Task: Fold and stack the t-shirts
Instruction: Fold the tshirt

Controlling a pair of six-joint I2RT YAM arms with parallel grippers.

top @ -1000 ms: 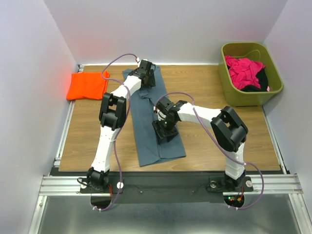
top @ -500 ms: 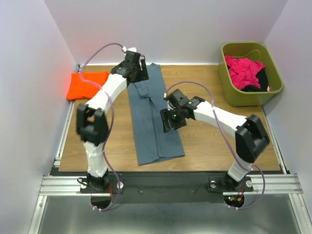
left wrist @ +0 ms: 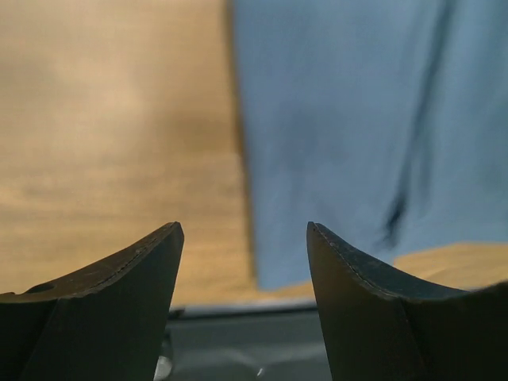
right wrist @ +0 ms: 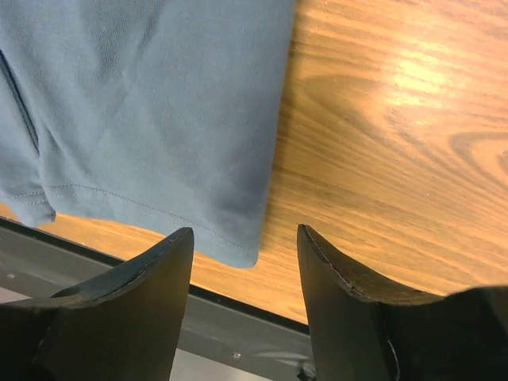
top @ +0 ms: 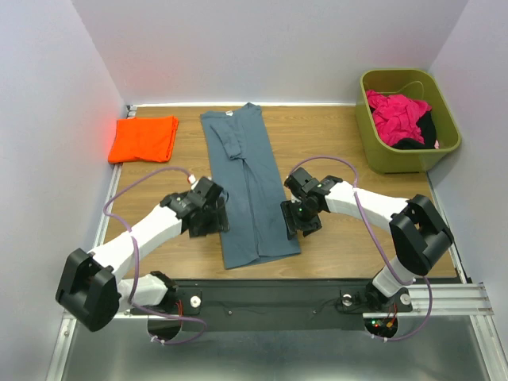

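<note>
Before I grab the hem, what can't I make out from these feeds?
Top view: left hand and right hand cover side edges of the blue-grey t-shirt.
Left wrist view: blurred, cloth layers unreadable.
Top view: folds of the orange t-shirt too small.
Green bin: pink cloth hides what lies beneath.

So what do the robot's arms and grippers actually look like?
The left arm and right arm are white links with bulky black joints, a thin purple cable looping along each. The left gripper and right gripper each have two matte black fingers tapering to blunt tips.
</note>
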